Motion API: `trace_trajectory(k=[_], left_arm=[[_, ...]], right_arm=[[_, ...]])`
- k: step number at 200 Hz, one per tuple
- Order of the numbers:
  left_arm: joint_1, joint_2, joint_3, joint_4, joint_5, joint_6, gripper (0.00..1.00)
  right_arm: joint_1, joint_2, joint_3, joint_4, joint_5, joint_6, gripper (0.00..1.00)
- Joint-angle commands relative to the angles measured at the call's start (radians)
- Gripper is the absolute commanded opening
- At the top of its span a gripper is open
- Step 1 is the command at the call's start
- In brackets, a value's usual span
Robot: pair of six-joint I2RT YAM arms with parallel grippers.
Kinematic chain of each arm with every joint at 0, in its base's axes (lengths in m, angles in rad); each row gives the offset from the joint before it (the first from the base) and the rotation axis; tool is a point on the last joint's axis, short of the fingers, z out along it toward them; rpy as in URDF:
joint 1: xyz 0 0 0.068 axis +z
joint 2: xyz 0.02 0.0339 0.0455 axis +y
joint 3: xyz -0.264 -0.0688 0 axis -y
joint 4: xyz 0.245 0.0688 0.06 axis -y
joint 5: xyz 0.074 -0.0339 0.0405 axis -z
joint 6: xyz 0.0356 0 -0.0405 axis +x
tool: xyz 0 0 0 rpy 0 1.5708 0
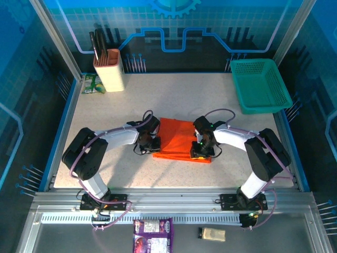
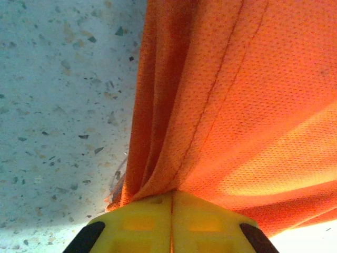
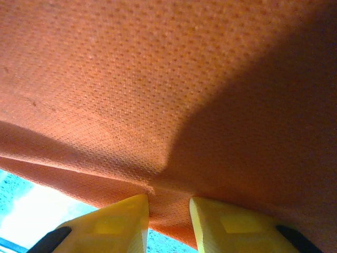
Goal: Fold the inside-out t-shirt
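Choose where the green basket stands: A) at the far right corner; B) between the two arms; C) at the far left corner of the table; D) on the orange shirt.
A: the basket sits at the table's far right corner, apart from the shirt.

We have the left arm (image 1: 113, 138) and right arm (image 1: 237, 138) both reaching inward, elbows out, wrists pitched down and facing each other. Left end effector (image 2: 171, 196): jaws pressed together, pinching the inside-out t-shirt (image 2: 253, 105). Right end effector (image 3: 168, 203): jaws slightly apart, over the cloth, nothing gripped.
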Motion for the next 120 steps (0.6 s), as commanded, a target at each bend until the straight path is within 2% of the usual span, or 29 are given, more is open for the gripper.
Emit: trace_trajectory(k=[1,30,74,100,120], left_arm=[[0.004,-0.051,-0.016,-0.077,-0.067,-0.009,0.08],[0.003,-0.161,0.072,-0.140,-0.076,0.000,0.12],[-0.062,-0.109,0.155,-0.173,0.024,-0.008,0.13],[-0.087,-0.047,0.122,-0.153,0.031,-0.026,0.09],[-0.085,-0.012,0.057,-0.116,0.020,-0.035,0.08]], right_arm=[[-0.010,-0.025,-0.041,-0.082,0.065,-0.008,0.31],[0.004,-0.095,0.027,-0.087,-0.005,0.014,0.32],[0.001,-0.077,0.092,-0.046,-0.093,0.011,0.32],[-0.021,-0.028,0.093,-0.033,-0.074,0.002,0.32],[-0.035,0.003,0.069,-0.051,0.005,-0.011,0.32]])
